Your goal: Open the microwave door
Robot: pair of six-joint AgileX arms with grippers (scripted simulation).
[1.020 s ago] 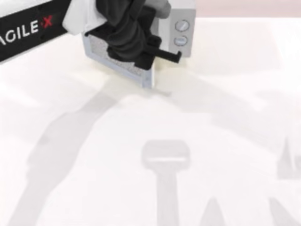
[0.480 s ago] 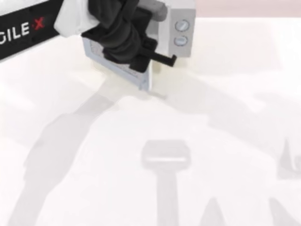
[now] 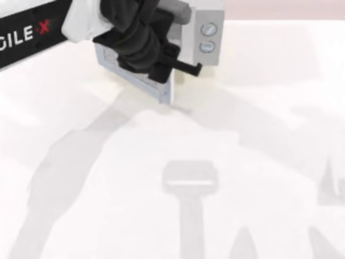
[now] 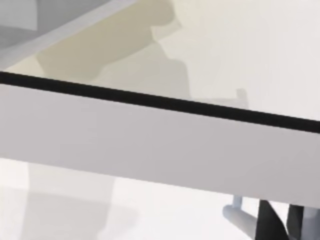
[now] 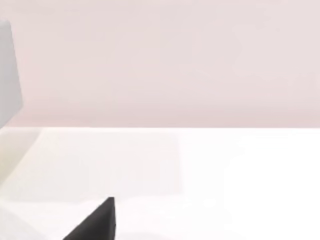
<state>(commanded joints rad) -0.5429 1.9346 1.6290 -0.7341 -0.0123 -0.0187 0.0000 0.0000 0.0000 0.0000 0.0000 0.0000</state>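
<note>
The microwave (image 3: 207,21) stands at the table's far edge, its two-knob panel (image 3: 208,38) facing me. The microwave door (image 3: 161,90) is swung partly outward, its free edge toward the table's middle. My left gripper (image 3: 178,67) reaches in over the door and is shut on the door's thin bar handle. In the left wrist view the door (image 4: 150,145) crosses the frame edge-on, and the handle (image 4: 245,220) runs between the dark fingers (image 4: 270,227) of my left gripper (image 4: 284,226). A dark part of my right gripper (image 5: 100,222) shows only in its own wrist view.
Pale tabletop (image 3: 242,162) spreads in front of the microwave, crossed by arm shadows. A grey corner of the microwave (image 5: 7,75) sits far off in the right wrist view, before a pink back wall (image 5: 175,60).
Over the last second my left arm has drawn left and back with the handle, swinging the door a little wider. It has barely moved in the last half second.
</note>
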